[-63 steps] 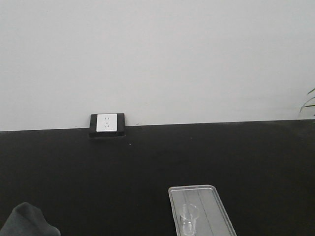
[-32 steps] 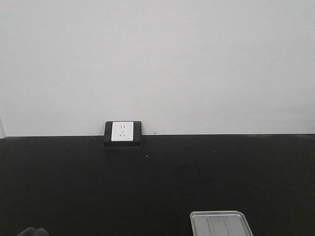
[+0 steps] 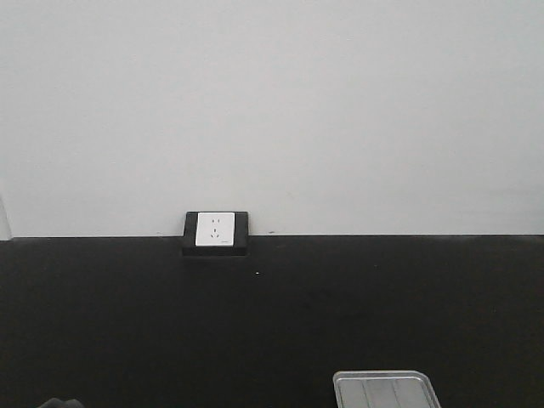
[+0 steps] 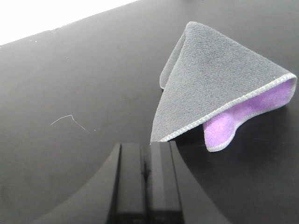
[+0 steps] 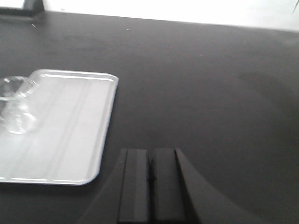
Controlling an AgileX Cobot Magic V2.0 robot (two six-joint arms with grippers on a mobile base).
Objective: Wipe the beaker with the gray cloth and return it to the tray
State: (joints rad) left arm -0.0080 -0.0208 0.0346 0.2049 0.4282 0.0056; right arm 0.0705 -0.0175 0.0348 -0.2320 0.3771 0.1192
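Item one, the tray (image 3: 387,378): silver, shallow, with rounded corners, flat on the black table (image 3: 272,323); only its far end shows in the front view, while my right wrist view shows its ribbed floor and raised rim (image 5: 70,135). Item two, the beaker (image 5: 14,105): clear glass, inside the tray at its left end, cut by the frame edge and too blurred for me to tell its posture. Item three, the gray cloth (image 4: 219,79): off the tray, folded to a peaked triangle on the table, gray side out, purple underside showing under its pale stitched hem; a dark sliver in the front view's bottom left corner is probably this same cloth, which would put it well left of the tray. Item four, my left gripper (image 4: 145,149): fingers pressed together with nothing between them, low over the table, its tips just beside the cloth's near hem corner. Item five, my right gripper (image 5: 150,154): fingers likewise pressed together and holding nothing, just right of the tray's near right corner, over bare table. Item six, a white wall socket (image 3: 215,229) in a black frame: beyond the tray and to its left, where the table meets the pale wall (image 3: 272,102).
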